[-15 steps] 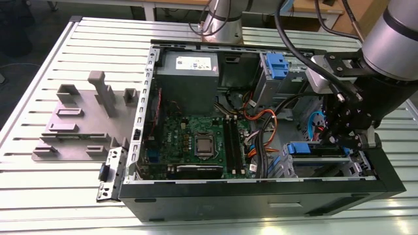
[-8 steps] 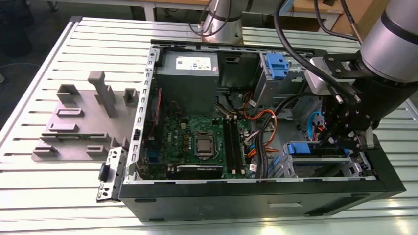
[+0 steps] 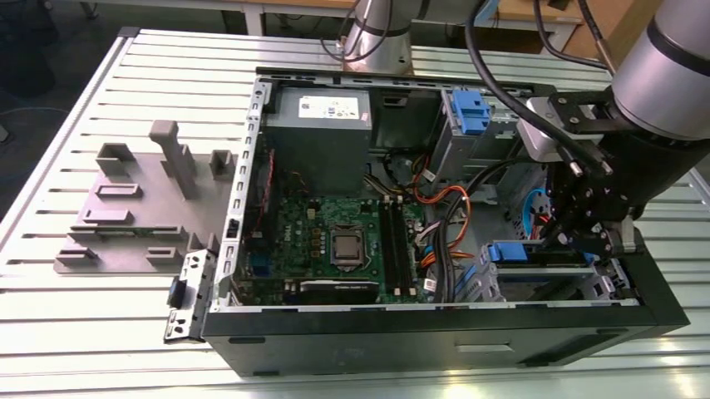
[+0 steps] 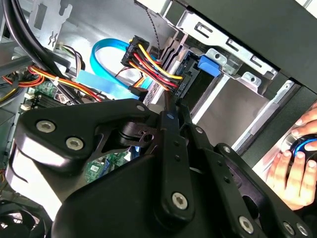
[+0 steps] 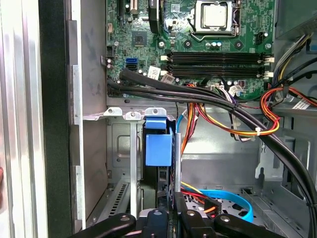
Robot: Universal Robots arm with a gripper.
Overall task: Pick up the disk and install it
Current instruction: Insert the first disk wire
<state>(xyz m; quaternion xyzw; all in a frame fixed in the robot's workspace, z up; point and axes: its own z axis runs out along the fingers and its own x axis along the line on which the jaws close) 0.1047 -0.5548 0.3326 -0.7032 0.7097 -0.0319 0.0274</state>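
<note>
Gripper [image 3: 584, 241] low in the drive bay [image 3: 549, 278], clenched on the disk [image 3: 541, 254], orange cables [image 3: 444, 218] and motherboard [image 3: 332, 245] just beside

1 open computer case [image 3: 444, 324] lies on 1 slatted table [image 3: 66, 349]. Inside it sit 1 green motherboard [image 3: 332, 241], 1 processor socket [image 3: 347, 247] and 1 grey power supply box [image 3: 319, 116] at the far side. 2 blue plastic parts show in the exterior view: 1 bracket [image 3: 470, 112] far right and 1 disk tab [image 3: 510, 253] near right. 1 grey fixture [image 3: 133, 208] rests left of the case. 1 gripper [image 3: 594, 237] hangs over the disk bay. 1 person's hand [image 4: 297, 173] appears in the second wrist view.
</note>
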